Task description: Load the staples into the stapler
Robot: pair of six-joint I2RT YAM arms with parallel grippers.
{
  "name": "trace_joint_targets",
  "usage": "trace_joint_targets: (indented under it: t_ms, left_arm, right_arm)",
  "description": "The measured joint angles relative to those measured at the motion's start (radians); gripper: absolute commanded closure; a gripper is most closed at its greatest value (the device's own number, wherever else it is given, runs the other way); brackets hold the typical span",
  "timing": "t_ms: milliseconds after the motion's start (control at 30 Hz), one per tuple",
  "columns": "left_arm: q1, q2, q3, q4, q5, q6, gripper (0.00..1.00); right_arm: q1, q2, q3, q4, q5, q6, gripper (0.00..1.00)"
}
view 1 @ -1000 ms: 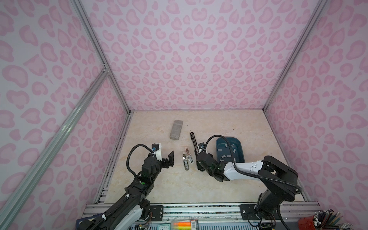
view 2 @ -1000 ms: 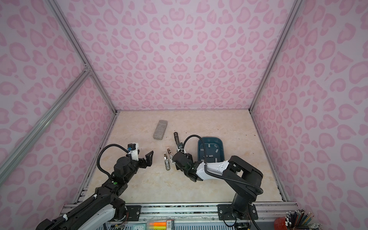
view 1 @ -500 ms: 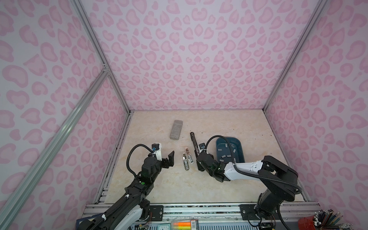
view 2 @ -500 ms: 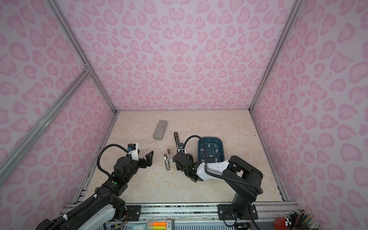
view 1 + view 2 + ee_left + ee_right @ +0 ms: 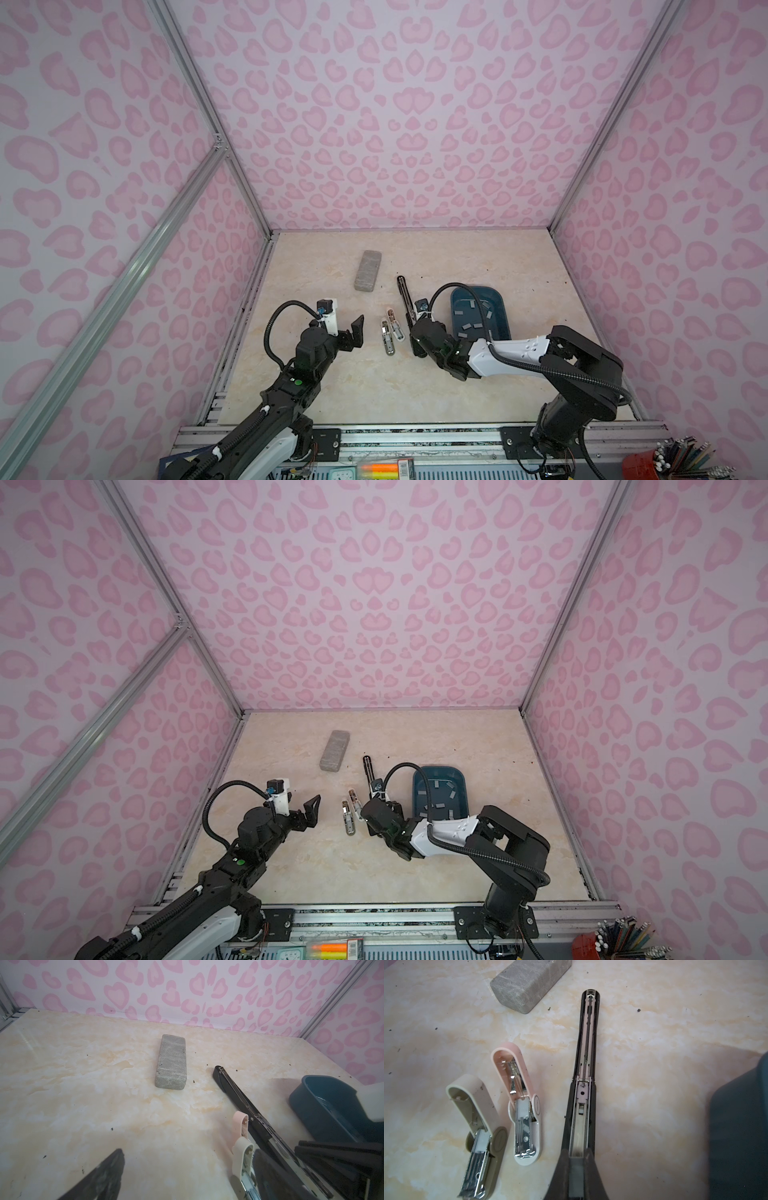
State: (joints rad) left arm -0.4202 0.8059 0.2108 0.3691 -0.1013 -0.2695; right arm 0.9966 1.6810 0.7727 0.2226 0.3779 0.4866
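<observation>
The dark blue plastic tray [image 5: 307, 1105] sits right of the long black open stapler [image 5: 583, 1093]. My right end effector [image 5: 576, 1154], clenched on a flat grey metal strip of staples [image 5: 576, 1176] at its near end, should square it with the channel.

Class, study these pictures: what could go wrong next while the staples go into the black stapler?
1. The staple strip in the right gripper could catch on the black stapler's narrow channel wall.
2. The left gripper is open and apart, so the unheld stapler may slide.
</observation>
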Motion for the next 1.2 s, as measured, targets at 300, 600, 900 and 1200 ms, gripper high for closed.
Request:
trace_joint_targets:
  t_ms: [300, 600, 900, 1200]
  left_arm:
    - [0.0, 0.0, 0.0, 0.0, 0.001, 0.0, 0.03]
    - [0.0, 0.0, 0.0, 0.0, 0.007, 0.0, 0.03]
    - [0.0, 0.0, 0.0, 0.0, 0.008, 0.0, 0.03]
    - [0.0, 0.0, 0.0, 0.0, 0.008, 0.0, 0.03]
  right_arm:
    - [0.001, 0.014, 0.009, 0.003, -0.001, 0.003, 0.94]
    - [0.002, 0.012, 0.002, 0.0, 0.0, 0.008, 0.95]
    - [0.002, -0.021, -0.013, -0.005, 0.014, 0.007, 0.95]
    - [0.002, -0.019, -0.013, -0.005, 0.014, 0.006, 0.94]
